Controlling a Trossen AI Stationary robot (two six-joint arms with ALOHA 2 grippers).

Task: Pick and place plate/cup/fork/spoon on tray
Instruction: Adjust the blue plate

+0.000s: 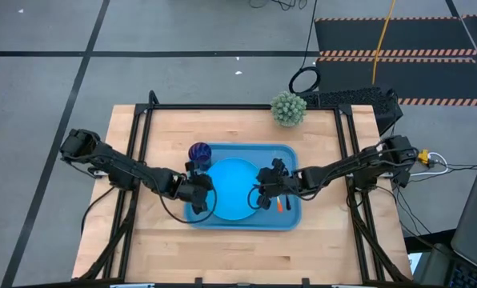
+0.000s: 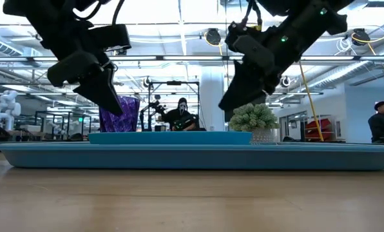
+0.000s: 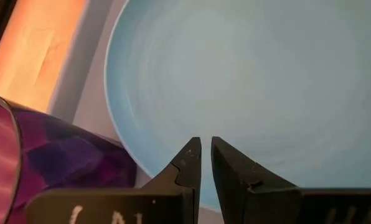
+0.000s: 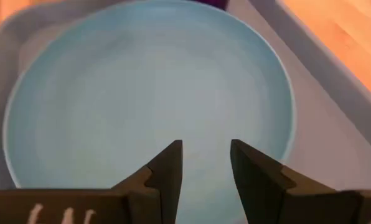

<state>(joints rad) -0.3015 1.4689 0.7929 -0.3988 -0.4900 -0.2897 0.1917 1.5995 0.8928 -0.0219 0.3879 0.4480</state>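
Wooden boards, light in colour, make the table [image 1: 142, 248], and it stands on a grey floor [image 1: 46, 80] with dark lines. On the table lies the tray [image 1: 290, 220]; inside it the plate [image 1: 234, 188] sits flat in the middle, the cup [image 1: 199, 154] stands in the tray's far left corner, and the fork [image 1: 281, 205] (only its orange handle shows) lies at the plate's right edge. A small green plant [image 1: 288, 109] stands at the table's far edge. The left gripper [image 3: 205, 154] hangs above the plate's left rim with fingers almost pressed together, holding nothing. The right gripper [image 4: 205, 163] is over the plate's right side, fingers slightly spread, empty. Behind the table the low view shows a bright hall where a person [image 2: 378, 122] stands at the right.
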